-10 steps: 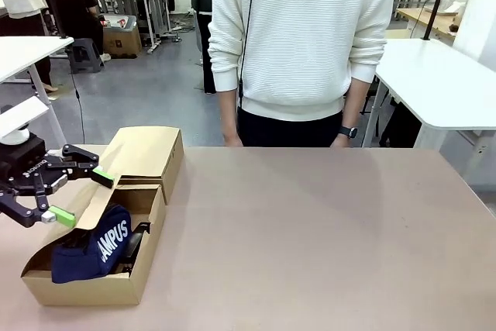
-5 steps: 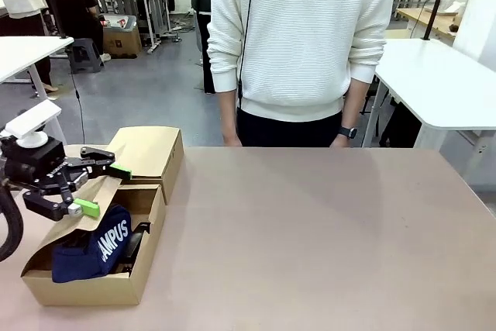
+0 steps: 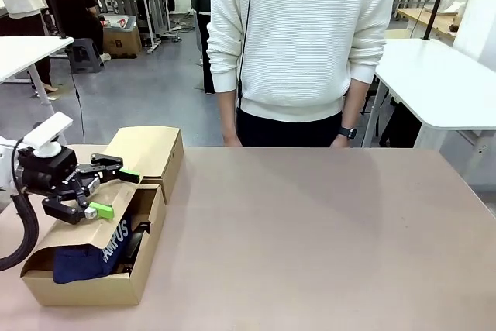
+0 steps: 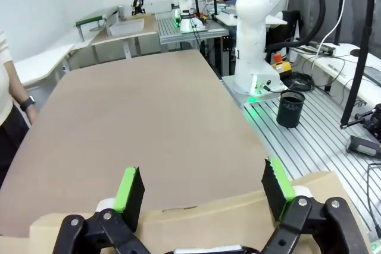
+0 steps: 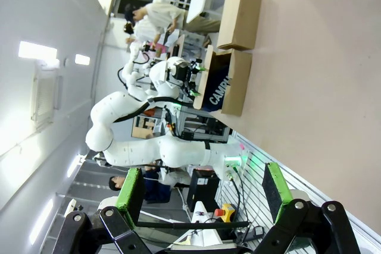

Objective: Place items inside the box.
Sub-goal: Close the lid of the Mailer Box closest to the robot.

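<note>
On my feed the left end effector [image 3: 110, 191] sits spread wide, gripping nothing, green pads both over the brown cardboard box's [image 3: 116, 288] raised flap. Right below it, the navy zip pouch lettered "CAMPUS" [image 3: 93, 255] lies inside the box, on the tan table [image 3: 325, 238]. Right end effector [image 5: 199, 188] is spread wide too, nothing between its pads.

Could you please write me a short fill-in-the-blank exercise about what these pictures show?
1. The navy pouch lies inside the cardboard ____.
2. The white lettering on the pouch ends in the letters ____.
3. The left gripper, its fingers spread, hovers at the box's near ____.
4. The person across the table wears a ____ on one wrist.

Missing words: box; PUS; flap; watch
</note>
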`<action>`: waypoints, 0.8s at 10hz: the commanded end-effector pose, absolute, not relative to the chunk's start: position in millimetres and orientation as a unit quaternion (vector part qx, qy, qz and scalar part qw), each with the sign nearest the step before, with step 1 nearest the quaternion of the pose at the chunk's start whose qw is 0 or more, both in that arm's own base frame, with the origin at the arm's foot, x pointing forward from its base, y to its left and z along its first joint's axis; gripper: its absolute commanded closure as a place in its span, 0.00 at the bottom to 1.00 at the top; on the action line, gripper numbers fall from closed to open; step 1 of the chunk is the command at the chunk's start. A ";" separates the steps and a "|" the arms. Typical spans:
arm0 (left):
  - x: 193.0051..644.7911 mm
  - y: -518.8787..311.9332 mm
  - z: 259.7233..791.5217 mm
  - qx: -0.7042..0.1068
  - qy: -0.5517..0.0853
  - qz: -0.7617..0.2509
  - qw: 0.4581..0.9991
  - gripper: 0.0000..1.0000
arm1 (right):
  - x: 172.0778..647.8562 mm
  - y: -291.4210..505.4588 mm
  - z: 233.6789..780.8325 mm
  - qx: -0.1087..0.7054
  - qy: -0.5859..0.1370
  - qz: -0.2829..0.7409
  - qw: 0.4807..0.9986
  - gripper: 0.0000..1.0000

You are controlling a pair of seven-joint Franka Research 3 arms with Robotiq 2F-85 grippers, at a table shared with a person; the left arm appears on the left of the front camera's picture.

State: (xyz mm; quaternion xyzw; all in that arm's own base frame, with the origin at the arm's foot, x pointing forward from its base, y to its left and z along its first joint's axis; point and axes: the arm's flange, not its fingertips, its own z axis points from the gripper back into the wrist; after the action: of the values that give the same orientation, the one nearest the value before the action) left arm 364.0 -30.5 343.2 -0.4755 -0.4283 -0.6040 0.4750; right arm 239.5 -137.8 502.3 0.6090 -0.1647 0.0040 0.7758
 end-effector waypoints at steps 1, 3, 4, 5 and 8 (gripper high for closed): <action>358.1 -47.6 335.7 -0.476 -0.421 -0.612 0.471 0.00 | 239.6 -138.5 504.0 0.615 -0.173 0.010 0.769 0.00; 351.4 -64.3 324.8 -0.475 -0.420 -0.612 0.472 0.00 | 239.6 -138.5 504.0 0.615 -0.173 0.010 0.769 0.00; 349.3 -69.5 318.4 -0.467 -0.421 -0.612 0.479 0.00 | 239.6 -138.5 504.0 0.615 -0.173 0.010 0.769 0.00; 348.6 -72.8 313.1 -0.460 -0.425 -0.612 0.483 0.00 | 239.6 -138.5 504.0 0.615 -0.173 0.010 0.769 0.00; 355.7 -76.1 297.8 -0.456 -0.439 -0.589 0.502 0.00 | 239.6 -138.5 504.0 0.615 -0.173 0.010 0.769 0.00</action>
State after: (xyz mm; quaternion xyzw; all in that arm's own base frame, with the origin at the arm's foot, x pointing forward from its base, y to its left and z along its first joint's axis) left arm 369.9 -65.2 314.5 -0.4712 -0.4179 -0.5947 0.4997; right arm 239.5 -137.9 502.3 0.6091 -0.1648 0.0039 0.7758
